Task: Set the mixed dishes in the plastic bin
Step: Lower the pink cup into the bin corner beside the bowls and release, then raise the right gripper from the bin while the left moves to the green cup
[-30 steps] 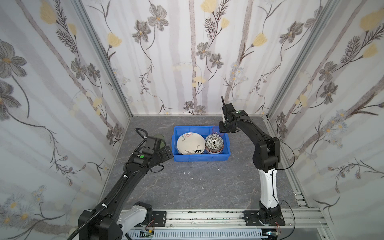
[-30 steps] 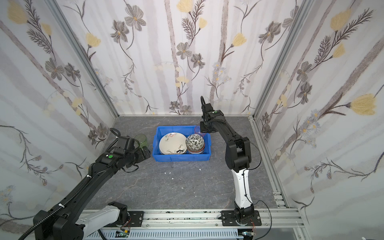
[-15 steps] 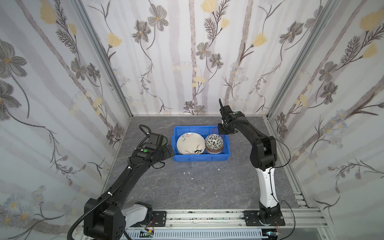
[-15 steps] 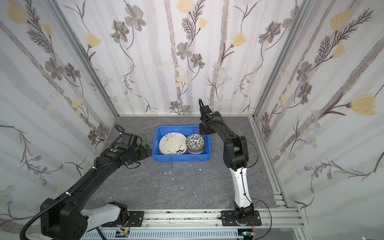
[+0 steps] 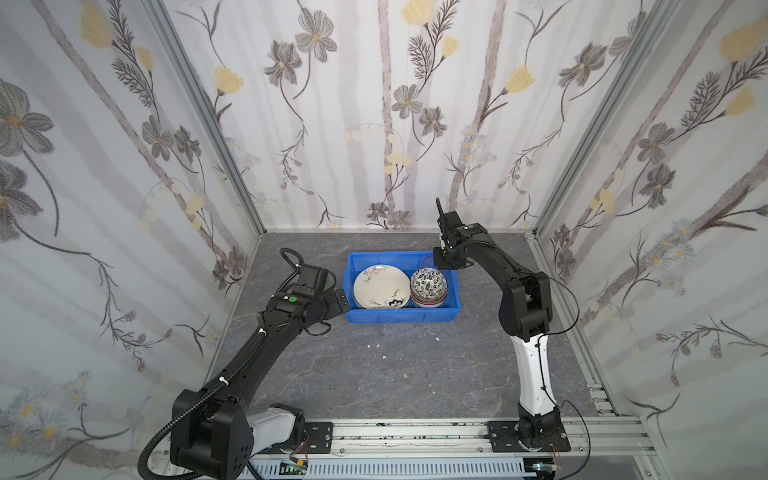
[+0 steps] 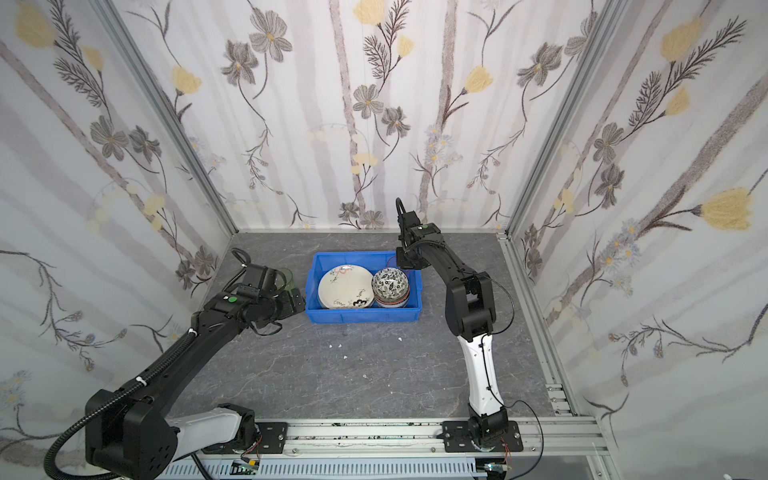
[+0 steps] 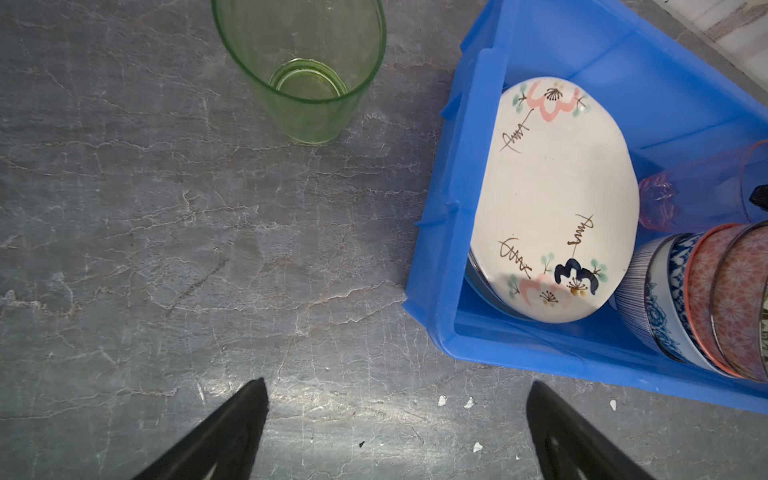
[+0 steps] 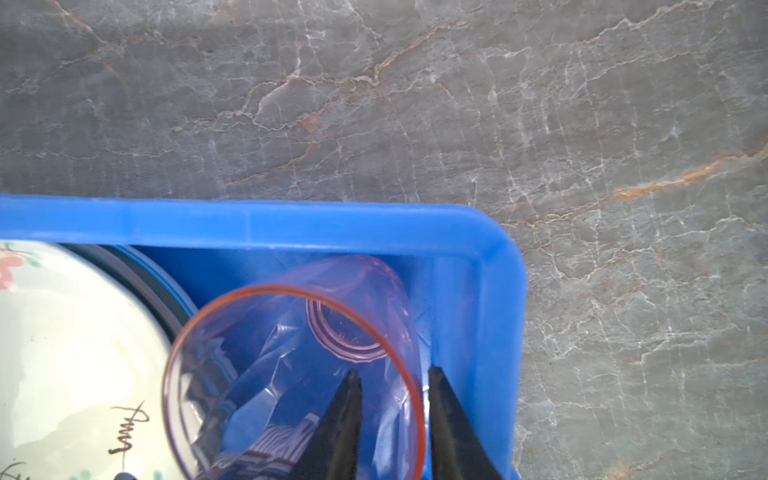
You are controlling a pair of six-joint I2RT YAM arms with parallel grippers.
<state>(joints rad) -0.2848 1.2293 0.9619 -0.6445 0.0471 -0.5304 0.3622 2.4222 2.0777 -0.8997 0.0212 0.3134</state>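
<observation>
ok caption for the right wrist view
Right gripper, jaws parted, straddles the wall of the pink tumbler in the blue bin

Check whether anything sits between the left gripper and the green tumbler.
Nothing visible. Only bare tabletop lies between the open left gripper and the upright green tumbler; the blue bin stands beside that path.

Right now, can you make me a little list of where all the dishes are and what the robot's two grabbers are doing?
Container: blue plastic bin on the grey table
Inside it: cream plate; stacked bowls, black-white leaf one on top; pink tumbler in the far right corner
Outside it: green tumbler, upright on the table, left of the bin
Left side: left gripper open, empty, near the green tumbler
Right side: right gripper open, one finger inside the pink tumbler, one outside
</observation>
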